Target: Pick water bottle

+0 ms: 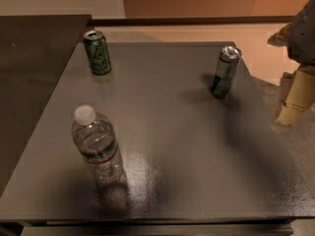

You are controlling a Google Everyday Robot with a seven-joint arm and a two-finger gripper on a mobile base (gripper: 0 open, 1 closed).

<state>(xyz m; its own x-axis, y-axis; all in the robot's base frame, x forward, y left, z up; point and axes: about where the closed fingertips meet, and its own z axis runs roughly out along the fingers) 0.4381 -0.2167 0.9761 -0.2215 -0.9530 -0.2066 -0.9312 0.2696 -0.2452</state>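
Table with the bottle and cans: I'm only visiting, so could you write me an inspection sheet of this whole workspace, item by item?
Surface: dark grey table, with a faint sheen near the front.
Job's things: water bottle, upright, white cap on, front left, not touched by anything.
Clutter: green can upright at back left; slim silver-and-dark can upright at back right; all three stand well apart.
Grippers: gripper beyond the table's right edge, far from the bottle.
Cables: nothing seen.
Surroundings: darker surface adjoining on the left; tan floor behind.
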